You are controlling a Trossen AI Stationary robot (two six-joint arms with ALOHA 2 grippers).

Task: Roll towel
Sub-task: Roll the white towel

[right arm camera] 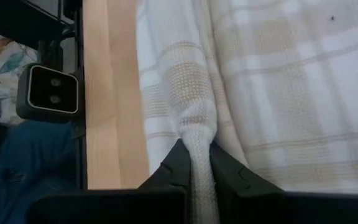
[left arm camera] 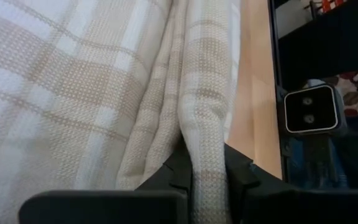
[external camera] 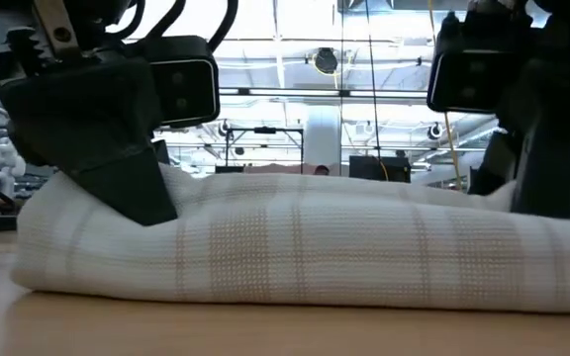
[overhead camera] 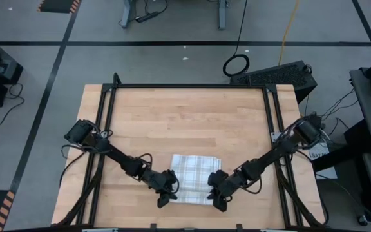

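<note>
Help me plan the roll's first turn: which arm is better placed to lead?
Neither clearly: left gripper and right gripper each have their fingers around a near-edge fold of the towel at opposite ends. Likely both turn together.

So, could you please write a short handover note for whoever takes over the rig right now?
Left gripper: part open around the towel's near edge.
Right gripper: shut on the same edge, at the other end.
Towel: folded flat near the table's front edge, between both arms.
Done: right grip taken, edge fold lifted.
Left: roll the towel; no full turn shows yet.
</note>
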